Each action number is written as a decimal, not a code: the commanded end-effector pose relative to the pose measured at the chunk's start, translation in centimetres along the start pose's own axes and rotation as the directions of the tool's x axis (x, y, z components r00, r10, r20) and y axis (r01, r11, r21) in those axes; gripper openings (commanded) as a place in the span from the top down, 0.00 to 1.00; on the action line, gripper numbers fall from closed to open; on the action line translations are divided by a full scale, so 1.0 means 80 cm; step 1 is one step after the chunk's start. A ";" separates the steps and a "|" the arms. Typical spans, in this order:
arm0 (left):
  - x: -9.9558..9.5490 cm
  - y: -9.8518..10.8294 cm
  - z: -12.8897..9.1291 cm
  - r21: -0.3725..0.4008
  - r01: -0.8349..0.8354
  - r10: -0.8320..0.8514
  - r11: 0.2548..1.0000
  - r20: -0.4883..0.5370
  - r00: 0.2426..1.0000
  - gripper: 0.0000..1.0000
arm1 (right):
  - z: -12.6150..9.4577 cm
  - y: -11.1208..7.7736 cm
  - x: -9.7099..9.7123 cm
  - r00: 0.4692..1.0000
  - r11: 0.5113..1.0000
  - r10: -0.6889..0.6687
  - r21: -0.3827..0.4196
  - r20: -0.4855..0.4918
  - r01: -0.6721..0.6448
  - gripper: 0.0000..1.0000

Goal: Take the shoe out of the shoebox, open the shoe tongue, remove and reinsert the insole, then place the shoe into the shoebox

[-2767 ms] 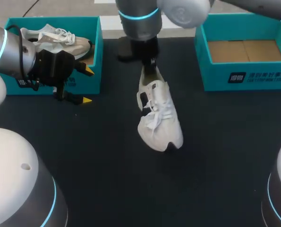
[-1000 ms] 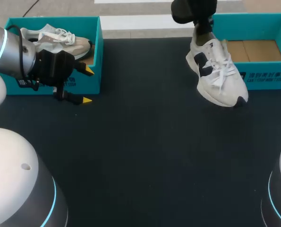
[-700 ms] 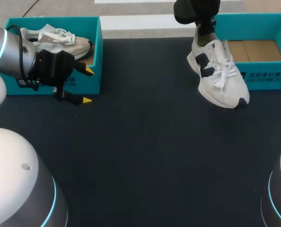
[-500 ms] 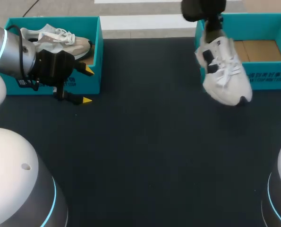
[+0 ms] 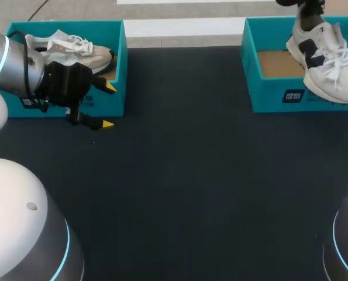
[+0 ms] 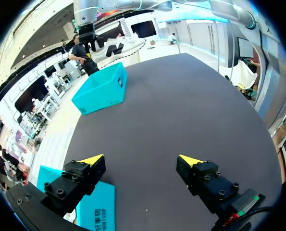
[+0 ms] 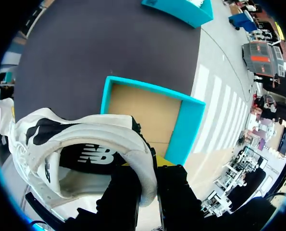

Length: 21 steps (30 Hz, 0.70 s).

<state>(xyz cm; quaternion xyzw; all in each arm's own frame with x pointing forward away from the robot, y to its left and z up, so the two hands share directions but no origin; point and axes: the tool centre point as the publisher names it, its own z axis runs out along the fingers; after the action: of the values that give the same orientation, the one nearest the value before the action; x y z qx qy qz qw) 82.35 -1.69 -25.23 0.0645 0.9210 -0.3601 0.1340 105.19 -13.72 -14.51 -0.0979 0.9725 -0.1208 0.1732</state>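
1. The left pincer (image 5: 106, 105) hangs over the surface (image 5: 179, 175) with its fingers spread and empty. It is just on the near side of the left shoebox (image 5: 120, 70), which holds another shoe (image 5: 68, 50). It is well apart from the work and best left idle.
2. At the far right, the right shoebox (image 5: 276, 93) sits open with its cardboard floor bare. Its near wall looks like the hazard.
3. The white shoe (image 5: 326, 64) hangs above it, toe lowest, overlapping that near wall in the head view. I judge it needs carrying farther in and levelling before it is lowered.
4. The right pincer (image 7: 150, 174) is clamped on the heel collar. It should release only once the sole rests flat.
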 end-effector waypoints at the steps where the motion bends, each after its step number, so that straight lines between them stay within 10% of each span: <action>1: 0.001 -0.001 -0.001 -0.004 0.000 0.000 1.000 0.001 1.000 0.00 | -0.001 -0.005 0.002 1.000 1.000 -0.002 -0.011 0.003 0.002 1.00; 13: 0.001 -0.001 -0.001 -0.004 0.000 0.000 1.000 0.001 1.000 0.00 | -0.001 -0.005 0.002 1.000 1.000 -0.002 -0.011 0.003 0.002 1.00; 21: 0.001 -0.001 -0.001 -0.004 0.000 0.000 1.000 0.001 1.000 0.00 | 0.026 -0.080 0.011 1.000 1.000 0.022 0.023 -0.012 -0.022 1.00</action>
<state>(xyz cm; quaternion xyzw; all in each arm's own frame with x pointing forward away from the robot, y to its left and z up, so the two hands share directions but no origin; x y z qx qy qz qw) 82.35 -1.69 -25.23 0.0645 0.9210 -0.3601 0.1340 105.90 -18.50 -14.92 -0.0884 0.9715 -0.1394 0.1703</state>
